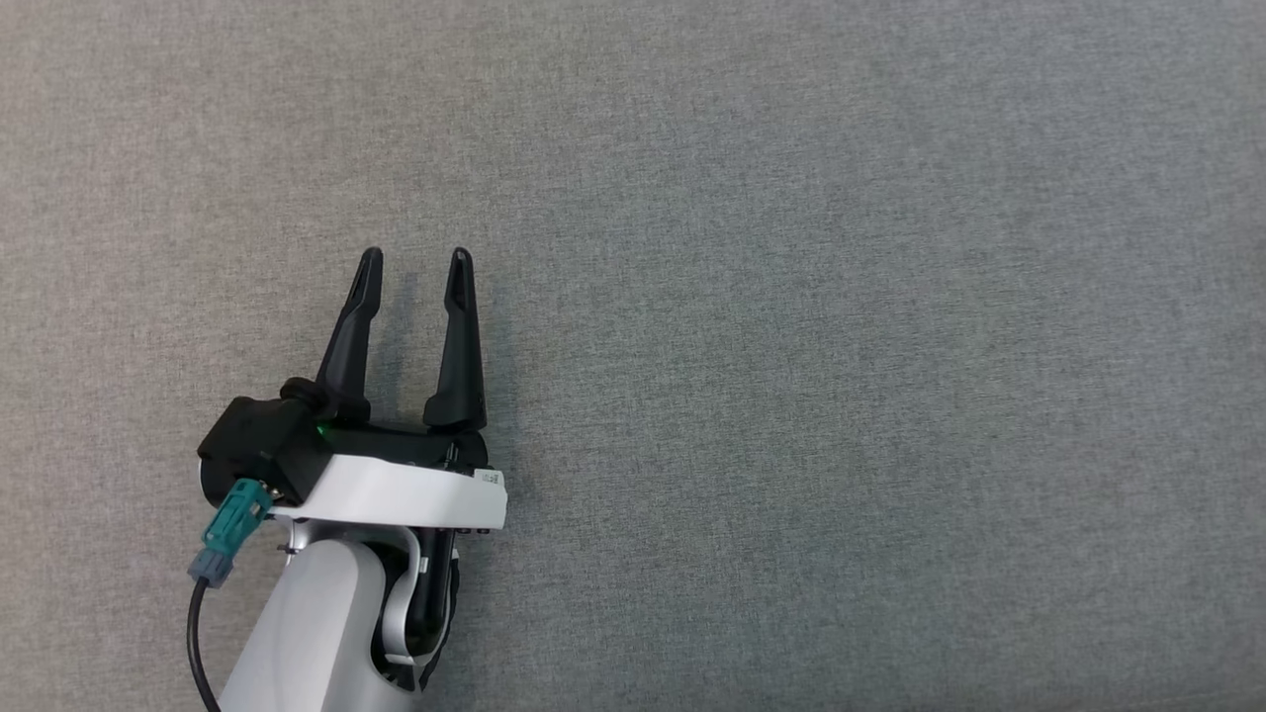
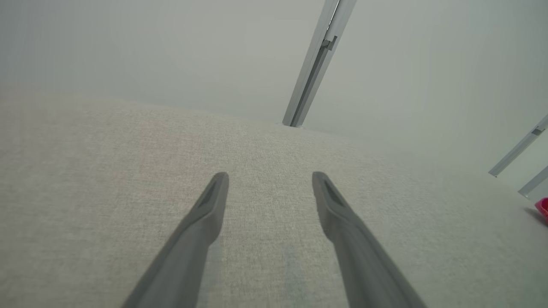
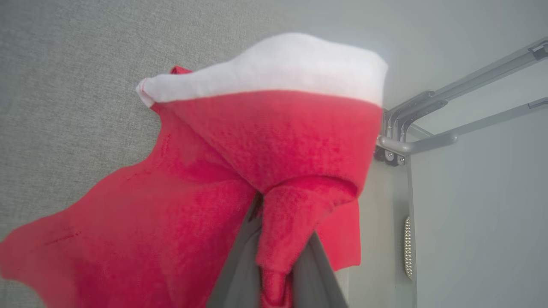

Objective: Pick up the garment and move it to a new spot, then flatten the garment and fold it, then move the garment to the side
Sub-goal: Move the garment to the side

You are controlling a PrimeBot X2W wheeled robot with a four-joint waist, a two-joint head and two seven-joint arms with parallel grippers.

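The garment (image 3: 274,141) is red knit with a white band (image 3: 274,70) along one edge. It hangs bunched from my right gripper (image 3: 278,222), whose two grey fingers (image 3: 239,265) are shut on a pinched fold, with their tips buried in the cloth. The lifted garment hangs above the grey table near its edge. A sliver of the red garment (image 2: 543,208) shows at the far right of the left wrist view. My left gripper (image 1: 415,257) hovers low over the bare grey cloth at the lower left, open and holding nothing (image 2: 269,175).
The table (image 1: 791,297) is covered in grey woven fabric. Its edge and a grey metal frame (image 3: 411,128) lie right of the garment in the right wrist view. Pale walls with aluminium bars (image 2: 317,64) stand beyond the far edge.
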